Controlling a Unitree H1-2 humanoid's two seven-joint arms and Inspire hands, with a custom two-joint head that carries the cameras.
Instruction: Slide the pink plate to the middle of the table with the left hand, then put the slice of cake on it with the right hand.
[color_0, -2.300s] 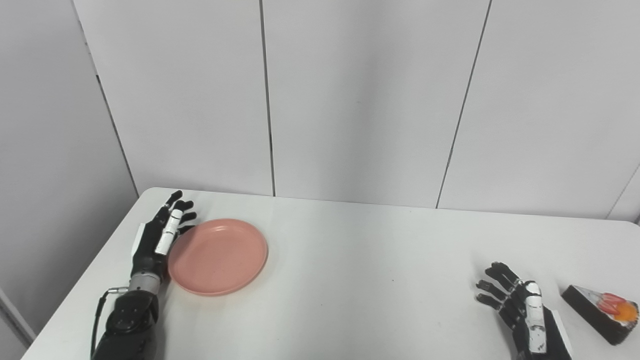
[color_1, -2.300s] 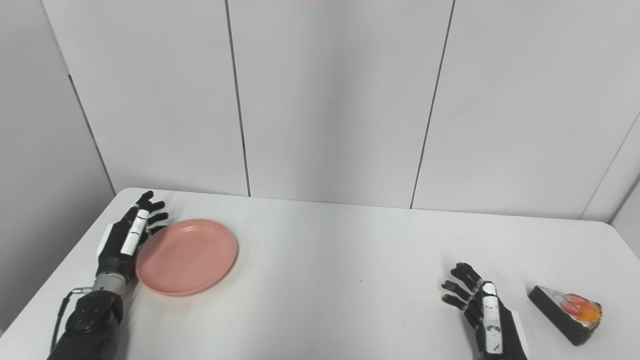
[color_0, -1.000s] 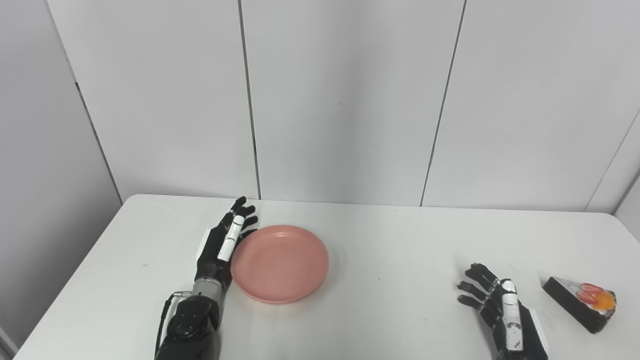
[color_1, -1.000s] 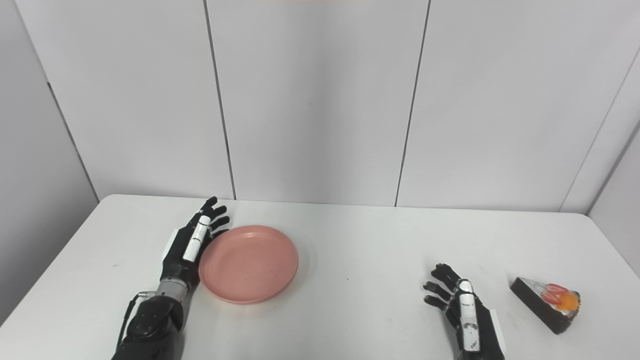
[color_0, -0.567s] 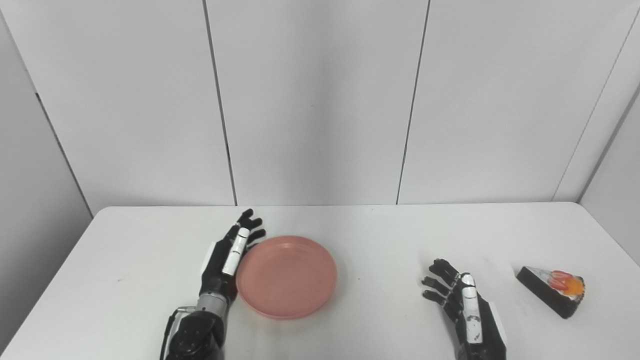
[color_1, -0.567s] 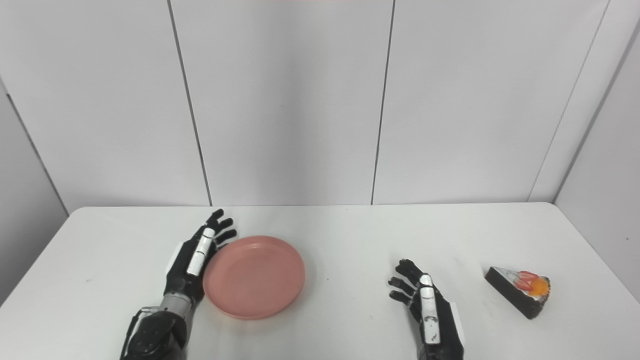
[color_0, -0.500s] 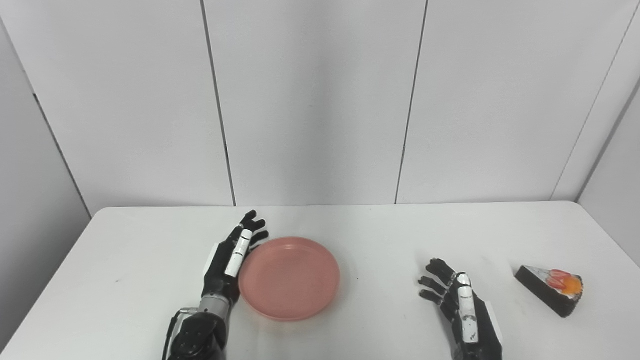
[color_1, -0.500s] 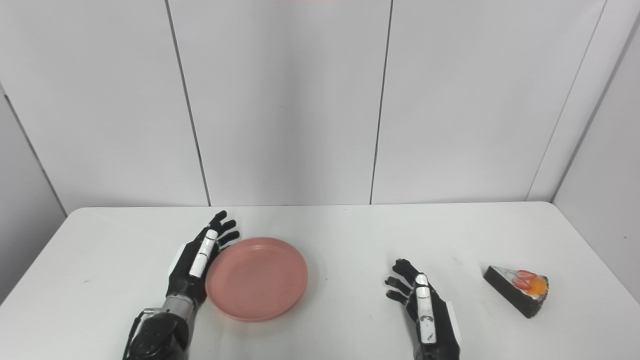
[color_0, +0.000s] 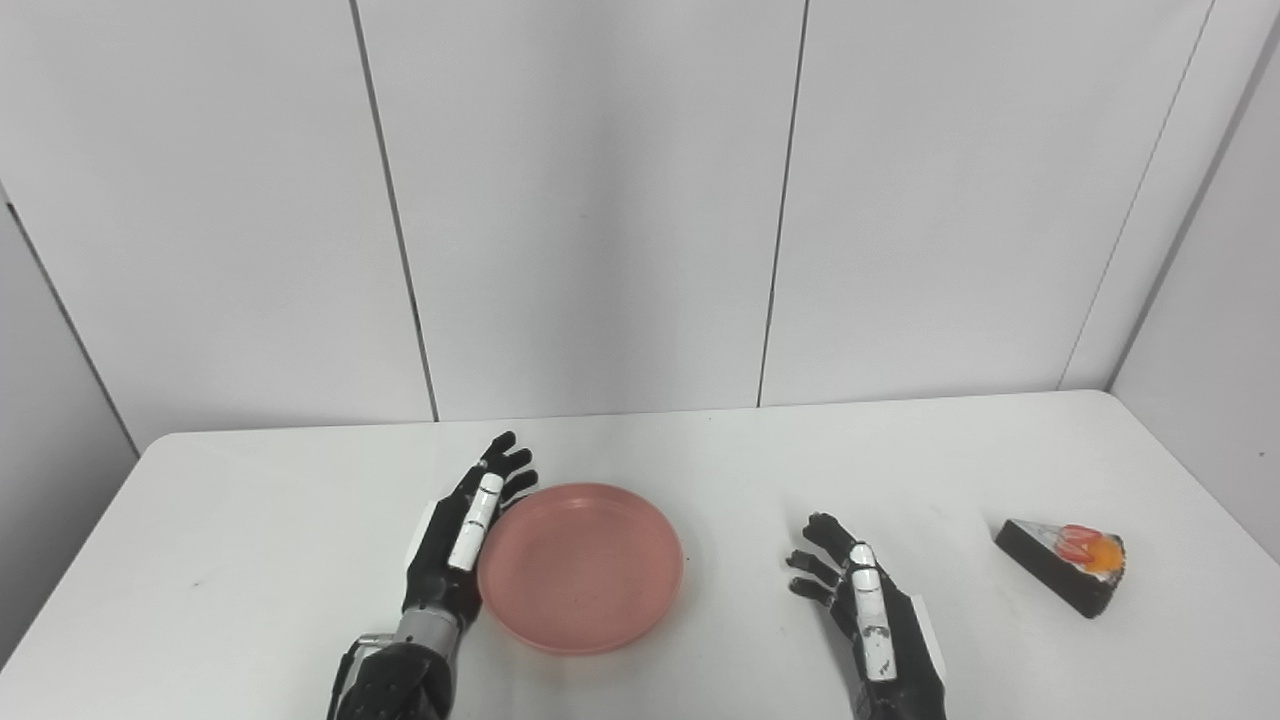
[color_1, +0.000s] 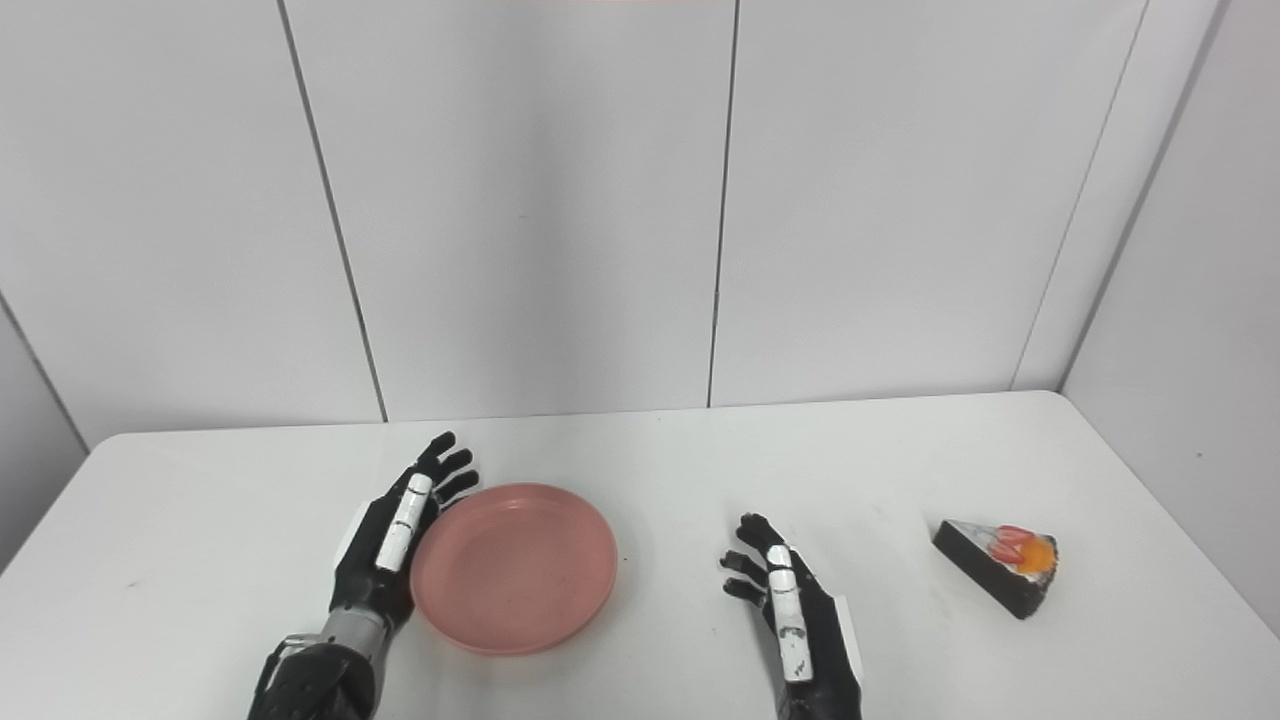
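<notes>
The pink plate (color_0: 582, 567) lies flat on the white table (color_0: 250, 520), a little left of its middle. My left hand (color_0: 462, 535) stands on edge against the plate's left rim, fingers straight and apart, holding nothing. My right hand (color_0: 862, 605) rests open near the front edge, right of the plate with a gap between them. The slice of cake (color_0: 1062, 565), dark with white icing and red and orange fruit on top, sits far right on the table, well clear of the right hand.
White wall panels stand directly behind the table's far edge. The table's right edge (color_1: 1180, 520) runs close to the cake, with a side wall beyond it. Bare tabletop lies between the right hand and the cake.
My left hand has pushed the plate rightward from the table's left side toward the middle. The camera has turned right, shifting the whole picture. The right hand has stayed open but moved a little left over the table.
</notes>
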